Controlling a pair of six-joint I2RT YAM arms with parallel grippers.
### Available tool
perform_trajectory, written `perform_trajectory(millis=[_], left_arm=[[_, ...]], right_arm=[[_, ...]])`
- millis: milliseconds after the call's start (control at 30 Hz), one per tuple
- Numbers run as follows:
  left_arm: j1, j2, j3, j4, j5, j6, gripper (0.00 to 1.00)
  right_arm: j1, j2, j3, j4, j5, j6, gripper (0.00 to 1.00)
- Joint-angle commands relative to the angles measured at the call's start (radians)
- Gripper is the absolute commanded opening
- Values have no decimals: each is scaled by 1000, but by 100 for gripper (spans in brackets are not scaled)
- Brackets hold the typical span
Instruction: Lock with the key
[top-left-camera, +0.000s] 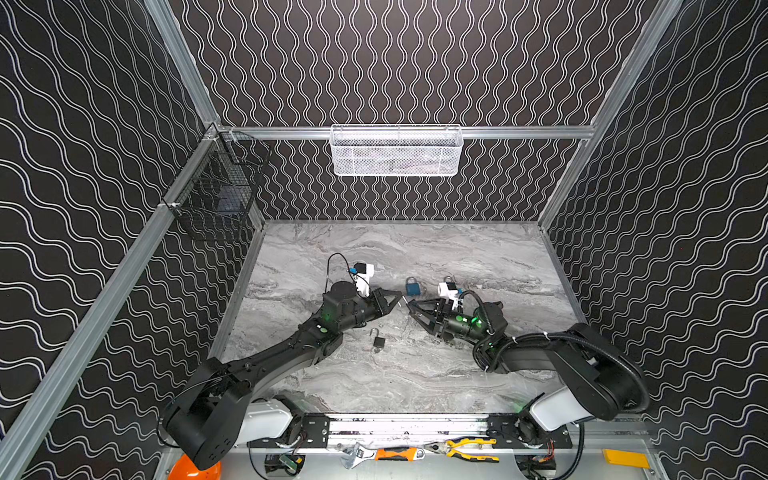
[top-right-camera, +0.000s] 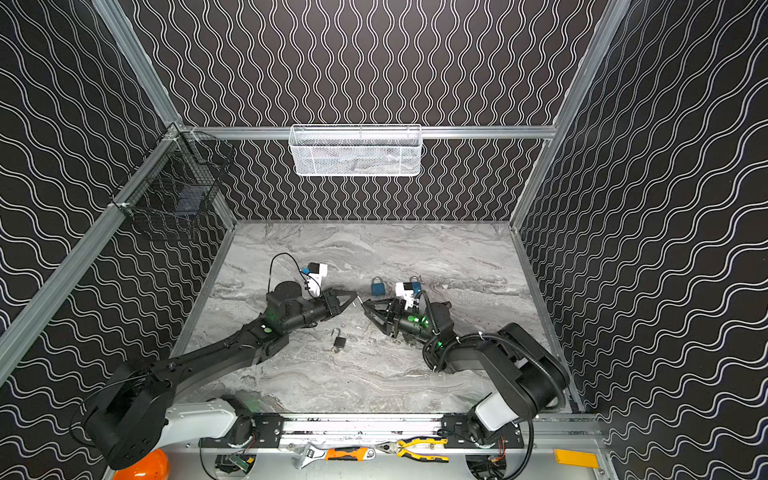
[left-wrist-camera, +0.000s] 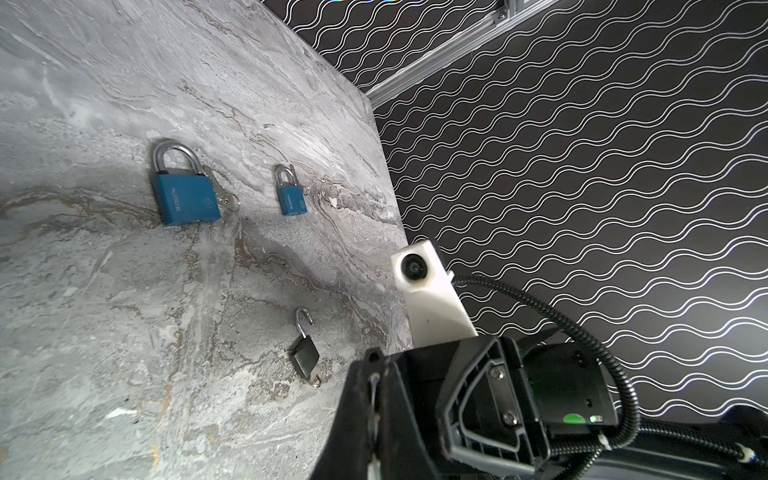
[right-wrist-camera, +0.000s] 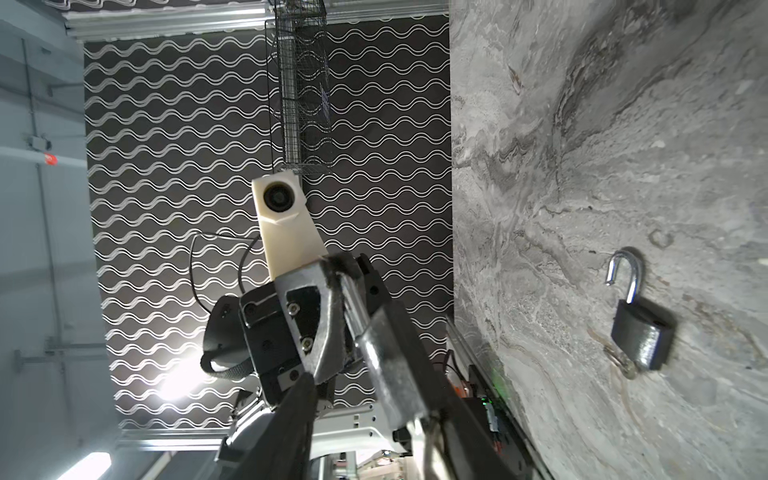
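My left gripper (top-left-camera: 398, 296) is shut on a thin silvery key (top-left-camera: 400, 302), and a short bit of the key pokes out past its tips. Facing it almost tip to tip is my right gripper (top-left-camera: 410, 305); its jaws stand apart, with background showing between the fingers (right-wrist-camera: 286, 424) in the right wrist view. A black padlock (top-left-camera: 378, 341) lies on the marble table (top-left-camera: 478, 257) nearer the front, its shackle swung open. Two blue padlocks (left-wrist-camera: 185, 199) (left-wrist-camera: 291, 199) with closed shackles lie behind the grippers.
A white mesh basket (top-left-camera: 396, 153) hangs on the back rail. A black wire basket (top-left-camera: 216, 195) hangs at the left corner. Patterned walls close three sides. A wrench and pliers (top-left-camera: 469, 449) lie on the front ledge beyond the arm bases.
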Motion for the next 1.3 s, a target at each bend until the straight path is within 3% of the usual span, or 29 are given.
perform_trajectory(millis=[0, 367, 667, 1033, 1267], left_arm=[[-3, 3, 3, 8, 5, -7, 0], [-5, 13, 15, -4, 6, -9, 0], [-9, 18, 25, -4, 11, -6, 0], [-10, 28, 26, -11, 1, -11, 0], [-9, 54, 35, 13, -1, -20, 0]], right_arm=[[-1, -47, 8, -84, 23, -87, 45], [-1, -195, 68, -409, 74, -276, 45], [0, -161, 66, -378, 70, -278, 39], [0, -207, 68, -451, 88, -319, 38], [-1, -230, 39, -409, 67, -287, 38]])
